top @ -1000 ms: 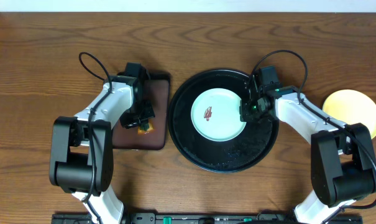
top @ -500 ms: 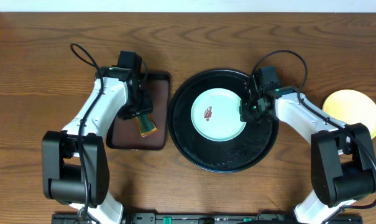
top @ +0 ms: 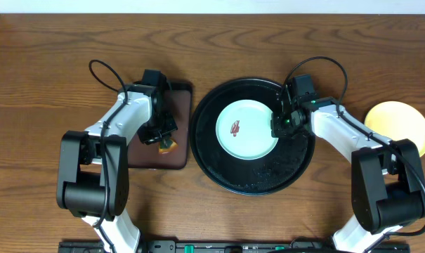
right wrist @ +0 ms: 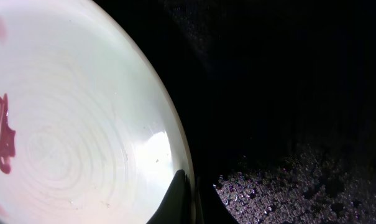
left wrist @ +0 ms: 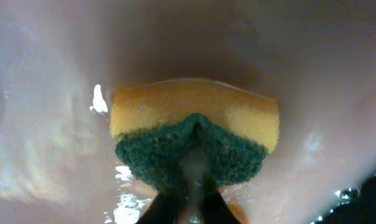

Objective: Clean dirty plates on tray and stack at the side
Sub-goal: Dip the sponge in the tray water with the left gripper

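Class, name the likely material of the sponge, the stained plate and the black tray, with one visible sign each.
The sponge: soft yellow foam, porous, backed by a coarse green scouring layer. The plate: probably glazed ceramic or melamine; glossy, with bright highlights. The tray: likely black plastic, matt, finely grained, speckled with droplets.

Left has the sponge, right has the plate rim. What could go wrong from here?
The right tool pinches only the glossy rim of the mint plate; scrubbing pressure could make it slip or tip. The left tool grips the sponge by a narrow pinch; it may twist out. The black tray looks wet, so the plate may slide.
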